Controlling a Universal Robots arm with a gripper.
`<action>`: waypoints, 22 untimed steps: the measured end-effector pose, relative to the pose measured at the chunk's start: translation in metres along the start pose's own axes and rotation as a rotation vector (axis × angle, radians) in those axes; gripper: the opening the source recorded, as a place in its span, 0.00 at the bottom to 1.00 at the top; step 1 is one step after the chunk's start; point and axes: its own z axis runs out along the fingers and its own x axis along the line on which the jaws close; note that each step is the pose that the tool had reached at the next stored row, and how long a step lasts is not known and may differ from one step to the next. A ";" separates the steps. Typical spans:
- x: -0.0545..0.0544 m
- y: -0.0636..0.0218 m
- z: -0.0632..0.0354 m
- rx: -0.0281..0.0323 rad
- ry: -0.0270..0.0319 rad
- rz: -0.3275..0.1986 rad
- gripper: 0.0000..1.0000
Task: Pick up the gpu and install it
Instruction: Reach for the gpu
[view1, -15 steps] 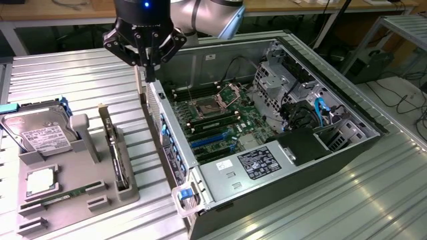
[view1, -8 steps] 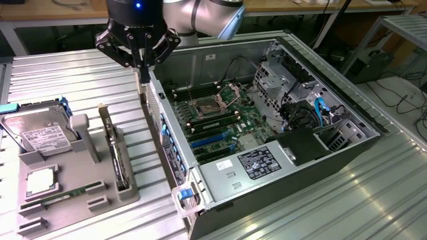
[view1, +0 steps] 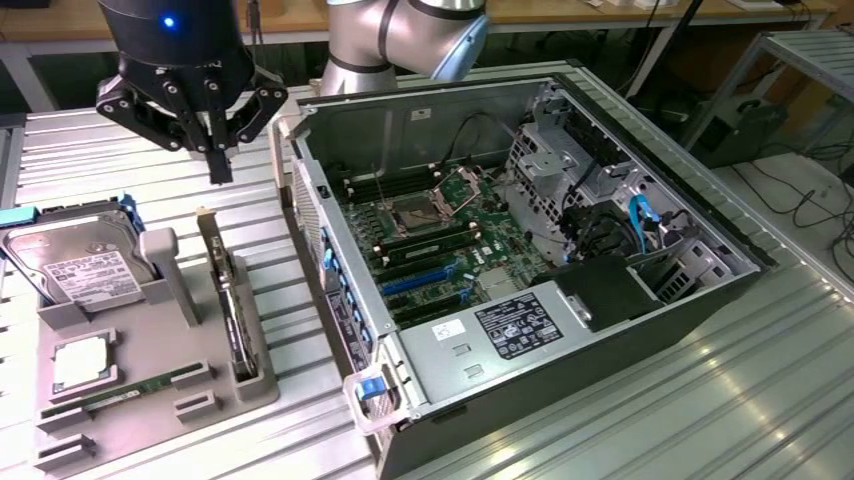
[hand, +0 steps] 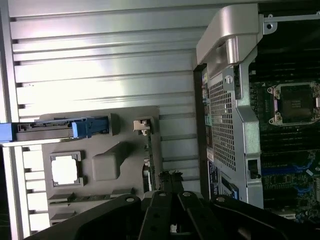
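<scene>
Closest to the wrist lens, the gripper (hand: 170, 180) shows its black links and its fingers pressed together, pinching nothing: closed and empty above the ribbed metal table (view1: 80, 170). Just past those tips runs the gpu (hand: 147, 155), seen edge-on as a thin card standing on its long edge in a slot of the grey holder (hand: 107, 167), with a silver bracket at one end. From the exterior view the gripper hovers near the holder's far end, clear of the card and not touching it as far as I can judge. How high it sits I cannot tell. Sharing that holder are the hard drive (view1: 80, 270) with its white label, a square processor (view1: 80, 362) and the narrow memory stick (view1: 127, 392), all apart from the gpu. Over on the exterior view's right lies the open computer case (view1: 694, 270), motherboard (view1: 441, 235) exposed, and the blue expansion slots (view1: 416, 285) look bare — no card seated there. So where are we? Early, I'd say: the gpu is not yet gripped or lifted, and the whole install into the case is left to do — this reads as the approach to the pickup.
</scene>
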 end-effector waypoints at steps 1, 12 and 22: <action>0.001 -0.0001 0.0000 0.0000 0.0000 0.000 0.11; 0.012 -0.0016 0.0002 0.0001 0.0000 0.000 0.11; 0.027 -0.0035 0.0005 0.0000 0.0001 0.000 0.11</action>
